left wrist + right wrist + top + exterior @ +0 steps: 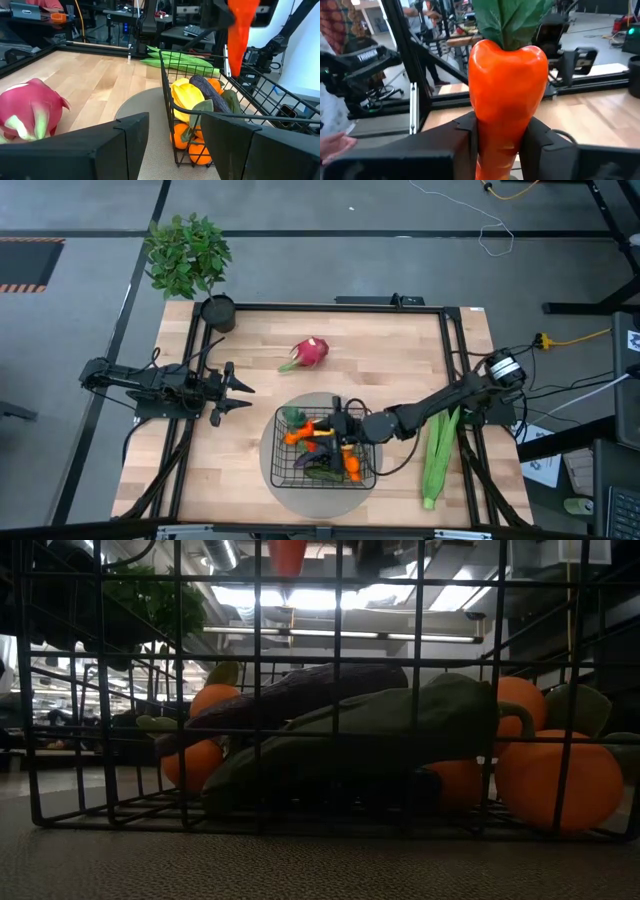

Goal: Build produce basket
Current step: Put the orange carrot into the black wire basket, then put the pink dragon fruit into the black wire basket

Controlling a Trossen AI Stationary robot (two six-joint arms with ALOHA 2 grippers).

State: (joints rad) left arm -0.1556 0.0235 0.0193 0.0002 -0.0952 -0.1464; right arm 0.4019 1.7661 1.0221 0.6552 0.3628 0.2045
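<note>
1. Over the basket point(322, 480), right claw point(502, 145) clamped on an orange carrot point(506, 90), leaves up, held above the load.
2. Basket sits on a round grey mat point(272, 442) at the tabletop's point(250, 350) near edge; holds eggplant point(209, 93), yellow fruit point(186, 95), orange pieces.
3. Left claw point(243, 390) left of the basket, fingers parted, holding nothing.
4. Dragon fruit point(310, 352) on bare wood, behind the basket.
5. Green husk point(438, 450) lies beside the right rail.

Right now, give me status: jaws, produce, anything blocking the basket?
Right gripper shut on carrot, above basket. Left gripper open, empty, waiting at left. Dragon fruit and green husk on table. Nothing blocking.
</note>
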